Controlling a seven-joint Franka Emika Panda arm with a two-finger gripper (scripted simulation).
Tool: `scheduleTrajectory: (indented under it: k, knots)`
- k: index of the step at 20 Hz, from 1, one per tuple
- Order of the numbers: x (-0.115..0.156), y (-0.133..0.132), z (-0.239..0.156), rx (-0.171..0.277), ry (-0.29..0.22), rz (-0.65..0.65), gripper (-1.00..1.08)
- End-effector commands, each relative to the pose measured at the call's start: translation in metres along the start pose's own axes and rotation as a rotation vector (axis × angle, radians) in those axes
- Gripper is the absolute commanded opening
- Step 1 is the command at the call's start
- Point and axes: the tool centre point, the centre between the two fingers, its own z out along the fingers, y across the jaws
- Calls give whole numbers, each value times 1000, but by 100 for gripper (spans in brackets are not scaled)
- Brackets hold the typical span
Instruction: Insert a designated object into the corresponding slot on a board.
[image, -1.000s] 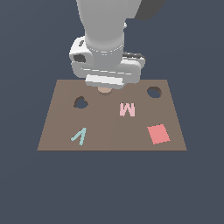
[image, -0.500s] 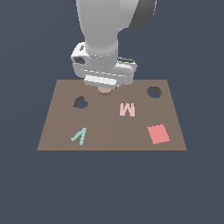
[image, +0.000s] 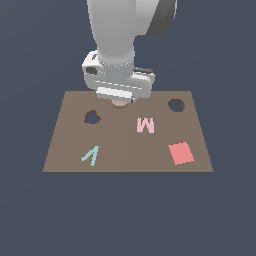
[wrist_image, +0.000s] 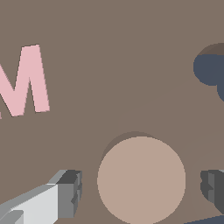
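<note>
The tan-peach disc (wrist_image: 141, 179) lies flat on the brown board (image: 125, 155), near its far edge. In the exterior view only its edge (image: 119, 103) shows under my hand. My gripper (wrist_image: 141, 191) is open and straddles the disc, one finger (wrist_image: 70, 194) on each side with a gap between each and the disc. In the exterior view my gripper (image: 119, 99) is low over the board. The smooth circular hole (image: 175, 105) is at the far corner on the exterior view's right, apart from the disc.
A dark lobed hole (image: 92, 118) lies on the exterior view's left of the disc and shows in the wrist view (wrist_image: 212, 70). A pink M (image: 145, 125), a red square (image: 181, 153) and a teal letter shape (image: 91, 155) lie on the board.
My hand has come down a little over the disc and stayed roughly in place sideways. The disc and the other pieces have not moved.
</note>
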Motion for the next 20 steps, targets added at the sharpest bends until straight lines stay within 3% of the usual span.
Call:
scheduleTrajectory:
  k: [1,8,9,20]
  knots:
    - [0,0,5,0,0,0,100]
    - [-1,0,19,0,1,1,100]
    - [-1,0,19,0,1,1,-100]
    - [-1,0,18,0,1,2,-100]
